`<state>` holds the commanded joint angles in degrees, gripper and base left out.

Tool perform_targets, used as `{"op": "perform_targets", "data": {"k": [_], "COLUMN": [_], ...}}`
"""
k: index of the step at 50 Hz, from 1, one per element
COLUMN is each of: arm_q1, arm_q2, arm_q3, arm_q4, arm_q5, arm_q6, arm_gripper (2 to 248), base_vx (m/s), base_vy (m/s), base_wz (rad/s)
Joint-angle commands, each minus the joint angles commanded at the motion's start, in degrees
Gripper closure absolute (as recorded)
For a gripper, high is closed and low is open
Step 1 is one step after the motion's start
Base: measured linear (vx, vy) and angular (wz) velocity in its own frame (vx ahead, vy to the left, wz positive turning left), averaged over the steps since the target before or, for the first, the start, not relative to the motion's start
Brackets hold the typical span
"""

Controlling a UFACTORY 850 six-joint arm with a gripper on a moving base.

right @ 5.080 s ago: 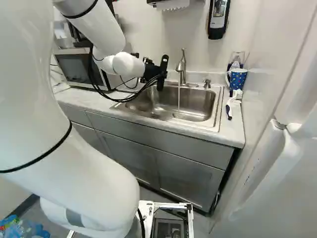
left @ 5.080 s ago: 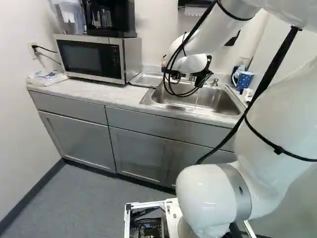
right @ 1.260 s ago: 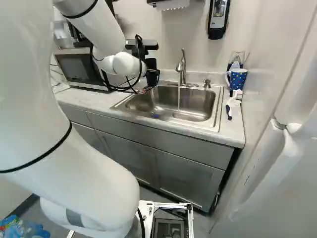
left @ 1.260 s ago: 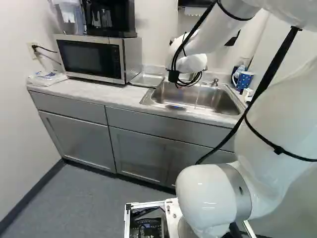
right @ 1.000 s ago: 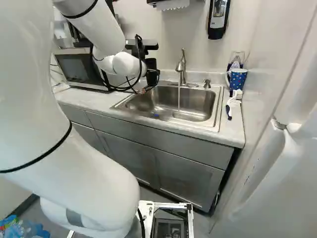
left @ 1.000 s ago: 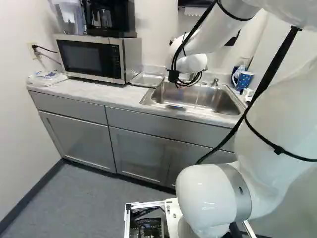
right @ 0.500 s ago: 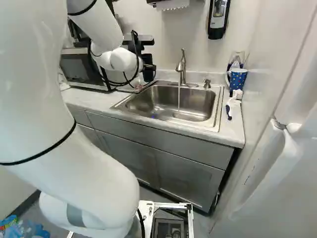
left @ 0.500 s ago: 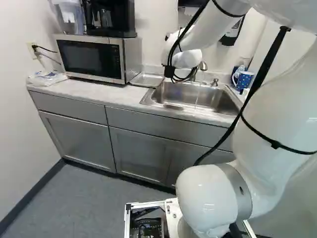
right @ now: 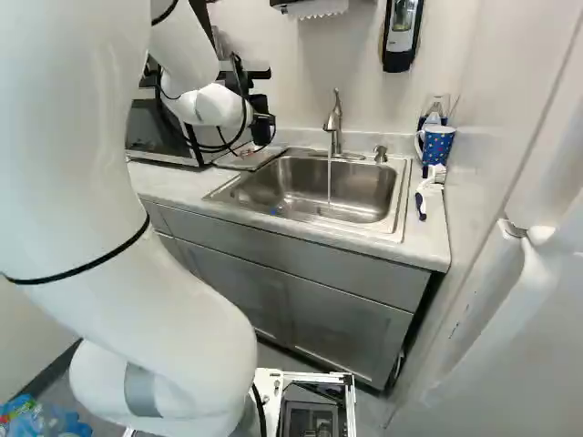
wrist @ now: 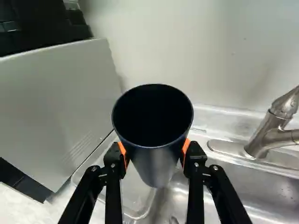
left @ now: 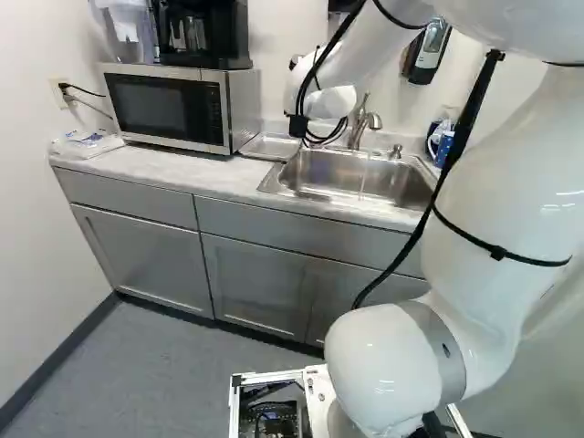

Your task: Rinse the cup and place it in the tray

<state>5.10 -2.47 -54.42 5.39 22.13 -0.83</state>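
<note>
Table point(right: 178, 185) first: microwave point(left: 164, 108) right next to the tray point(left: 266, 147), side panel rising close by it. That's the tight side. Dark coffee maker point(left: 203, 35) and a clear container point(left: 128, 32) up on the microwave, plastic packet point(left: 85, 143) near its far side. Sink point(right: 332, 187) sits on the tray's other side, with faucet point(right: 335, 123) at its back edge and water stream point(right: 329, 182) running into the basin. Faucet is beside the cup point(wrist: 156, 163), apart from it. Wall behind, close ahead of the hand point(right: 263, 121). Past the sink's other end: spotted blue mug point(right: 437, 146), brush point(right: 421, 202) lying in front of it. Wall dispenser point(right: 399, 38) above, well clear.

Arm point(left: 493, 228) goes up from its base joint, bends over high, then forearm reaches forward and down toward the tray end of the sink. Wrist hangs over there, cables looping below it in the left base view. Right base view has the arm covering part of the microwave.

Hand: fingers partly apart, orange pads on opposite sides of the dark cup, so it's gripped. Open end faces the wrist camera. Cup's in the air above the tray/sink border, masking part of the tray in wrist view. Exact tilt: can't tell.
</note>
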Motion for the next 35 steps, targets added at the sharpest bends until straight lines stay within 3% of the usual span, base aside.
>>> {"op": "perform_targets", "data": {"k": [35], "arm_q1": [5.3], "arm_q2": [-5.2], "arm_q3": [-5.4], "arm_q4": [0.0], "arm_q5": [0.0], "arm_q6": [0.0], "arm_gripper": [126], "base_vx": [0.0], "base_vy": [0.0], "base_wz": [0.0]}}
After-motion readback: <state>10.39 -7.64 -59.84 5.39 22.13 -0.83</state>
